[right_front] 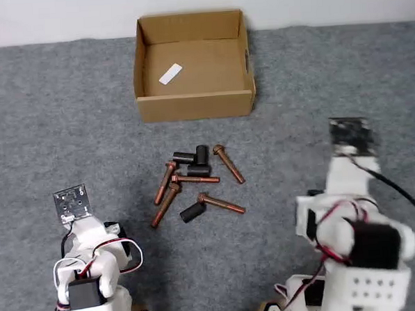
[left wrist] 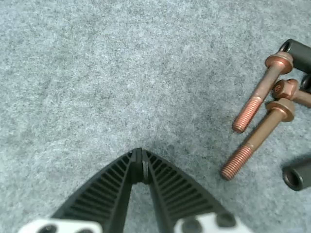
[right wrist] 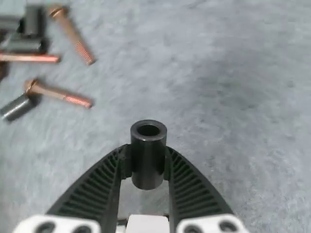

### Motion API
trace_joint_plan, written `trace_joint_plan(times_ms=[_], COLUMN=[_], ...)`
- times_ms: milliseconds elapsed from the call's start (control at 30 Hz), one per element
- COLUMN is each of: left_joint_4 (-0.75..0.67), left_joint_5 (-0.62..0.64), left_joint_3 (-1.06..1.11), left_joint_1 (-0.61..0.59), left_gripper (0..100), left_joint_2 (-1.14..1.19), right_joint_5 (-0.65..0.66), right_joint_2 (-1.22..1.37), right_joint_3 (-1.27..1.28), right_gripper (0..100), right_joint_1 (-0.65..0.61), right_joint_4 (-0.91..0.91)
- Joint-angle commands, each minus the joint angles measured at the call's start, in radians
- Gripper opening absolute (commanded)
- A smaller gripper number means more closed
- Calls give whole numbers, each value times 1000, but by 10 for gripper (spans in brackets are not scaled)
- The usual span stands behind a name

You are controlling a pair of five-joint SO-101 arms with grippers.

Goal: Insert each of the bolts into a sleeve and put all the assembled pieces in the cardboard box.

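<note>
High view looks down on my whole surface (right_front: 52, 122); my wrist views face it closely, both sharing the scattered bolts (right_front: 195, 178).

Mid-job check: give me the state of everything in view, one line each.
left end effector: shut, empty
right end effector: shut on held sleeve
held sleeve: bore empty
bolts: five, lying loose, none inserted
loose sleeves: four, lying unfilled
cardboard box: open, no assemblies inside
</note>
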Motion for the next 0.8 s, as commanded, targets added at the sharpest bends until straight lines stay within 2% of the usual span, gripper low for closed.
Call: trace_joint_plan(times_ms=[0,233,300,400,467,633,767], left_joint_4=[2,6,9,-38,-61,-98,-84], left_joint_5=[12,2,-100,-330,-397,-350,-384], left_joint_3=[-7,-24,-76,-173,-229,-380,-518], left_joint_1=[2,-11,-60,-95,-115,-115,-54], left_gripper=[5,7,30,111,150,138,58], left_joint_2=[-9,-9,-9,-11,-11,-2,95], right_joint_5=[-11,-11,-11,-11,-11,-11,-11], right_joint_2=[-76,-119,-124,-127,-127,-119,-119], right_joint_3=[-2,0,0,0,0,0,0], right_gripper=[8,8,8,8,8,8,8], right_joint_1=[120,240,254,278,289,288,288], right_joint_4=[33,36,36,36,36,36,36])
